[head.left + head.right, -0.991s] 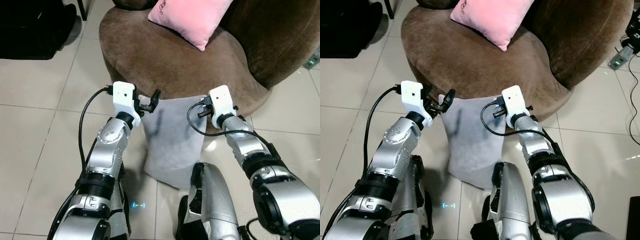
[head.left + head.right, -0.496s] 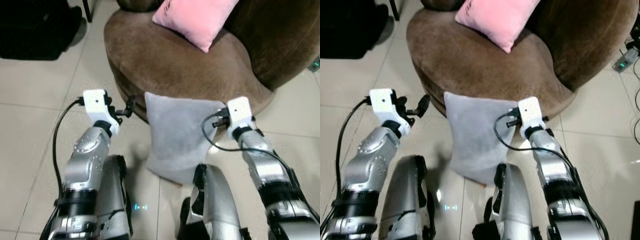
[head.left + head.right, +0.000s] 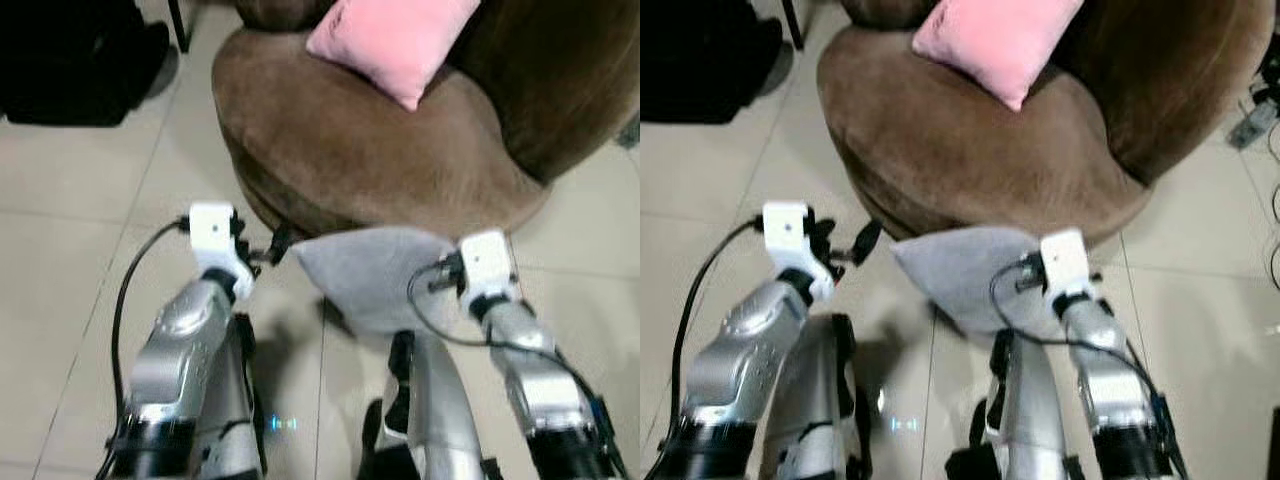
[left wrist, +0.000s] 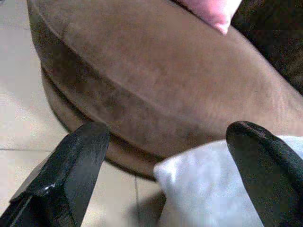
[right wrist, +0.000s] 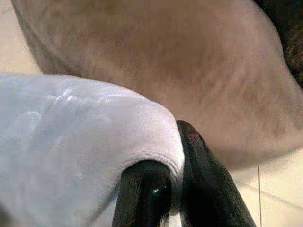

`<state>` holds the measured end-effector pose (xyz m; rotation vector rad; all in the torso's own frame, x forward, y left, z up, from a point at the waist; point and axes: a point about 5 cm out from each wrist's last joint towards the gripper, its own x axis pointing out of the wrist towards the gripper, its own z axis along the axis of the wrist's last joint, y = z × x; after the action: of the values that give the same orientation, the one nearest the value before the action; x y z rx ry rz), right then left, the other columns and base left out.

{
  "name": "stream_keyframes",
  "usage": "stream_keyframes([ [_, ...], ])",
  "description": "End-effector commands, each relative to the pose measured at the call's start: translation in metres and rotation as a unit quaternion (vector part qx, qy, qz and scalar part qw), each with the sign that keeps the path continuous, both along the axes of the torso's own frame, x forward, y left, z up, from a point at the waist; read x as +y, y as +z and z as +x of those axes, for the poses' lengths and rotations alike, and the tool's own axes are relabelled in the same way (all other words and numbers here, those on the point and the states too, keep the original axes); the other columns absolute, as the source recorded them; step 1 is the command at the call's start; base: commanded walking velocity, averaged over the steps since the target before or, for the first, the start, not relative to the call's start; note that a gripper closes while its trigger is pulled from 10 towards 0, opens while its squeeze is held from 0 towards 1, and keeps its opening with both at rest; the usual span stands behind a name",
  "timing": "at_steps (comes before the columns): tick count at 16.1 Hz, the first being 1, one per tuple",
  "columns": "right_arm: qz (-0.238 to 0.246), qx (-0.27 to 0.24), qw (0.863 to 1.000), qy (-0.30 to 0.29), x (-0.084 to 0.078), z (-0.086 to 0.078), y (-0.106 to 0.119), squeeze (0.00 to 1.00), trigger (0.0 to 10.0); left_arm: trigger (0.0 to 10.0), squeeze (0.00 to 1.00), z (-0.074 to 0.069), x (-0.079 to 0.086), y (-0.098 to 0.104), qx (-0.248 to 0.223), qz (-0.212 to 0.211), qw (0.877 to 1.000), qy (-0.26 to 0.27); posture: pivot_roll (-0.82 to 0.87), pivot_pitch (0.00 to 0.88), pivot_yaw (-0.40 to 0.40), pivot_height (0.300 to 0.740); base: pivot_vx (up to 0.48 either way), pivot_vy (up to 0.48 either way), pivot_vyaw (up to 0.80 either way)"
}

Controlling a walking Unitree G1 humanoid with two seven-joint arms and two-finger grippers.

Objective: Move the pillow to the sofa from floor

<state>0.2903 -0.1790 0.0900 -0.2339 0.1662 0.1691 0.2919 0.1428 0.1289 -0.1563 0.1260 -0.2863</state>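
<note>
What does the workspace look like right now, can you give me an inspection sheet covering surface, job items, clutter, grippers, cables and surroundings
Surface: beige tiled floor; brown sofa seat ahead.
Job's things: grey pillow, lifted at one corner, hanging in front of the sofa's lower edge, not yet on the seat.
Clutter: pink pillow lying on the sofa seat.
Grippers: right gripper pinching the grey pillow's corner; left gripper open, one finger beside the pillow's other corner, not holding it.
Cables: black cable looping at the left wrist, another at the right wrist; cords on the floor to the right.
Surroundings: dark object on the floor to the left, too dim to identify.
</note>
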Motion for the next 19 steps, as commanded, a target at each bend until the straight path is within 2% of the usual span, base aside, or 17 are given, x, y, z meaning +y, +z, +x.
stream_keyframes([
  [1, 0.003, 0.013, 1.000, -0.007, 0.001, -0.012, -0.007, 0.00, 0.0, 10.0, 0.00, -0.012, -0.003, -0.014, 0.026, 0.010, 0.999, -0.015, 0.08, 0.179, -0.081, 0.525, 0.000, 0.000, 0.00],
  [3, 0.016, 0.021, 1.000, -0.012, 0.008, -0.021, -0.011, 0.00, 0.0, 10.0, 0.00, -0.018, -0.005, -0.020, 0.034, 0.016, 0.999, -0.019, 0.07, 0.177, -0.073, 0.525, 0.000, 0.000, 0.00],
  [5, 0.023, 0.022, 0.999, -0.012, 0.015, -0.023, -0.009, 0.00, 0.0, 10.0, 0.00, -0.016, -0.007, -0.019, 0.030, 0.027, 0.999, -0.027, 0.07, 0.169, -0.067, 0.525, 0.000, 0.000, 0.00],
  [12, 0.020, 0.022, 1.000, 0.004, 0.026, -0.022, -0.007, 0.00, 0.0, 10.0, 0.00, -0.012, -0.010, -0.017, 0.016, 0.049, 0.998, -0.039, 0.07, 0.143, -0.065, 0.525, 0.000, 0.000, 0.00],
  [15, 0.020, 0.025, 0.999, 0.010, 0.034, -0.023, -0.010, 0.00, 0.0, 10.0, 0.00, -0.011, -0.012, -0.014, -0.003, 0.081, 0.996, -0.046, 0.07, 0.130, -0.066, 0.525, 0.000, 0.000, 0.00],
  [19, 0.023, 0.029, 0.999, 0.009, 0.036, -0.022, -0.015, 0.00, 0.0, 10.0, 0.00, -0.008, -0.013, -0.011, -0.013, 0.087, 0.995, -0.050, 0.07, 0.123, -0.063, 0.525, 0.000, 0.000, 0.00],
])
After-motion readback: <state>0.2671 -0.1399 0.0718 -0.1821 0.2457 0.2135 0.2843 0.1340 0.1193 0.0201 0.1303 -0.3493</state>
